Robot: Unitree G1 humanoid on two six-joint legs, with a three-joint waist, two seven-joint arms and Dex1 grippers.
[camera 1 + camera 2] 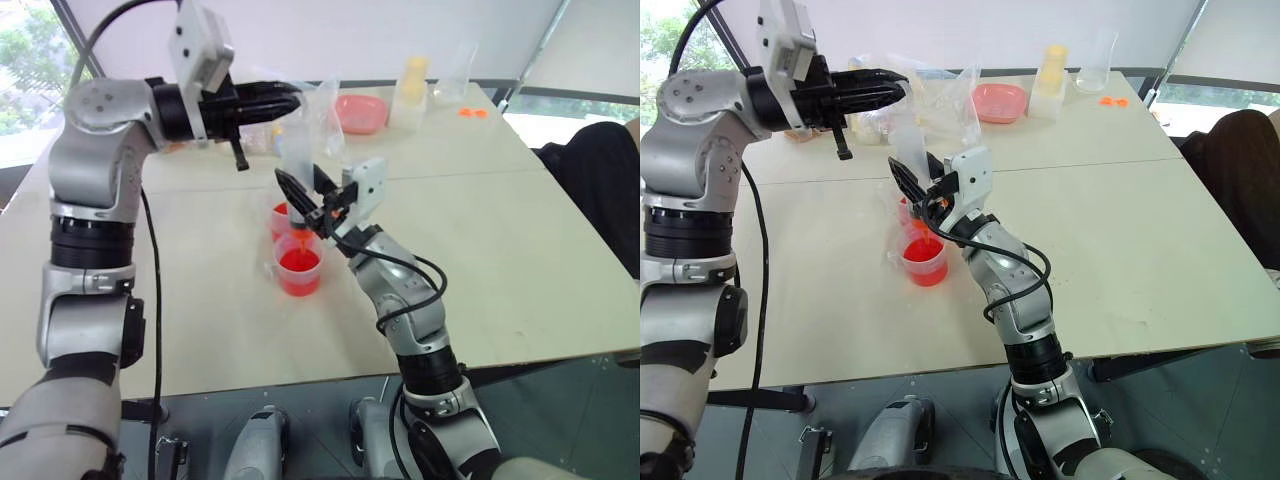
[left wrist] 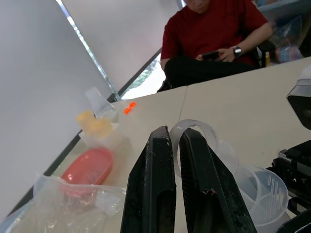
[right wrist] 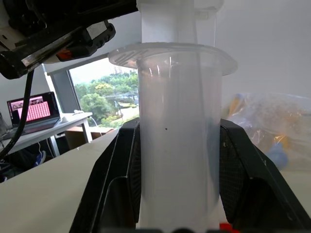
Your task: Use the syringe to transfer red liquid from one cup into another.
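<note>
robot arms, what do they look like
Silver-grey rounded shells with black bands at the joints. Each ends in a gripper of two black tapered fingers, left gripper and right gripper, with a white camera box at the wrist. Black cables loop loosely along both arms.

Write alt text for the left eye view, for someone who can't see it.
The right gripper holds a syringe upright, tip in the nearer of two cups of red liquid on a table. The left gripper is shut at the syringe's top.

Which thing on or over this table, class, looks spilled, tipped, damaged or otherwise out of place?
Nothing stands out. Both cups stand upright with no red liquid on the table, and the right gripper holds the syringe upright over them.
</note>
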